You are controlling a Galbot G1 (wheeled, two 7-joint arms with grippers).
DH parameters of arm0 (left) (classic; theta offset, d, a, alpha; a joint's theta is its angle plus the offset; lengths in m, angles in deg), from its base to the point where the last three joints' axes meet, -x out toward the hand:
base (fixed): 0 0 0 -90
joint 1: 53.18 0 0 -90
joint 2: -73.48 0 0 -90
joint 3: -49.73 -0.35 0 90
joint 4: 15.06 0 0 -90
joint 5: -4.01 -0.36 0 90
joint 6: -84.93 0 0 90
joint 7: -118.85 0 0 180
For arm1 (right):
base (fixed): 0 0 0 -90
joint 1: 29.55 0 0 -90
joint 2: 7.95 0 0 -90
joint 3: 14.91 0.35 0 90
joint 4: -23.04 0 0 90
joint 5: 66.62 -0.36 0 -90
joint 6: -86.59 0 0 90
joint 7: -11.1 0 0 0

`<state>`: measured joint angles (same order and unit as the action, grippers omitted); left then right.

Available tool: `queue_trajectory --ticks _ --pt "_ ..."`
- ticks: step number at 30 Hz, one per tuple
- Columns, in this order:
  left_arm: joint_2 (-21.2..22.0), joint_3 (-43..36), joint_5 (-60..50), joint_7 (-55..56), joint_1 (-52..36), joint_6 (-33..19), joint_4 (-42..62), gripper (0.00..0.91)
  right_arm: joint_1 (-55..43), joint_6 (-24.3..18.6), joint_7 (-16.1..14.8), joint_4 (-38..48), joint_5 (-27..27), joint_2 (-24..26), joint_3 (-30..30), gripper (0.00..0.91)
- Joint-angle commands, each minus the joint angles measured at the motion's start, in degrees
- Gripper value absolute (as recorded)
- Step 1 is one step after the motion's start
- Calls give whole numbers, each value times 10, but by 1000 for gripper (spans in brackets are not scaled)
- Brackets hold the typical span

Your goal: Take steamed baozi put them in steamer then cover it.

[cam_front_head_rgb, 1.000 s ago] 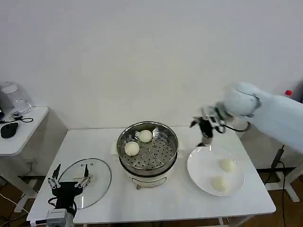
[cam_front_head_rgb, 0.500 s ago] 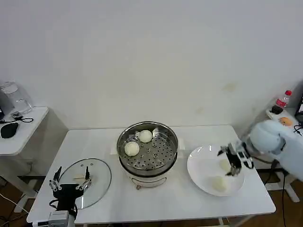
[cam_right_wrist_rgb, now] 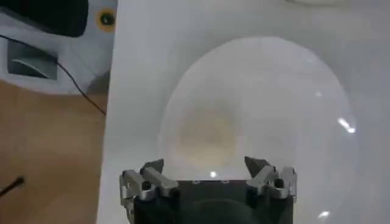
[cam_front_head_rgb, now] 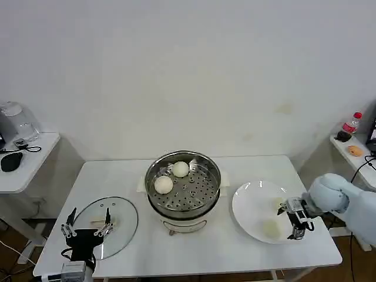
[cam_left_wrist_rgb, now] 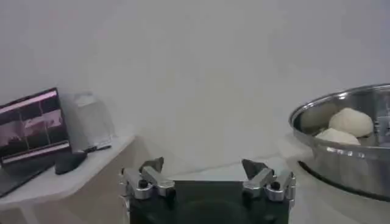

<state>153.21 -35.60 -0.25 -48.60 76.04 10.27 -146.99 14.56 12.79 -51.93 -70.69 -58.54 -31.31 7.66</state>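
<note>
The steamer [cam_front_head_rgb: 184, 191] stands at the centre of the white desk [cam_front_head_rgb: 200, 247], its stainless-steel pot open on top. Two steamed baozi lie on the perforated tray inside: one [cam_front_head_rgb: 180, 169] toward the rear wall, the other [cam_front_head_rgb: 163, 185] toward the robot's left side of the tray. In the left wrist view the same pair [cam_left_wrist_rgb: 348, 123] shows over the pot rim.

The white plate [cam_front_head_rgb: 254, 200] lies on the desk between the steamer and the right edge. Two more baozi rest on it: one [cam_front_head_rgb: 269, 228] near the front rim, one [cam_front_head_rgb: 279, 204] near the right rim, partly hidden behind the right gripper.

The right gripper [cam_front_head_rgb: 295, 218] sits low over the plate's right rim, just beside both buns. In the right wrist view [cam_right_wrist_rgb: 207, 168] its jaws stand apart with nothing between them, above a pale bun [cam_right_wrist_rgb: 206, 133] on the plate.

The left gripper [cam_front_head_rgb: 87, 226] is parked at the front-left corner of the desk, over the glass lid [cam_front_head_rgb: 120, 217], jaws apart and empty [cam_left_wrist_rgb: 204, 165].
</note>
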Motion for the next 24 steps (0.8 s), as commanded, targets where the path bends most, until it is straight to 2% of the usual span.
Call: queue_trajectory --ticks 1,8,12,24 --pt "0 -1 0 0 0 0 1 907 30 0 2 17 13 -17 11 907" --pt "0 1 1 0 -3 0 5 907 17 8 5 26 12 -33 -4 907" --pt "2 0 1 0 -4 -1 7 907 17 11 9 33 13 -37 -5 877" --pt "5 -1 0 0 -3 -1 5 907 16 17 17 47 15 -45 -1 675"
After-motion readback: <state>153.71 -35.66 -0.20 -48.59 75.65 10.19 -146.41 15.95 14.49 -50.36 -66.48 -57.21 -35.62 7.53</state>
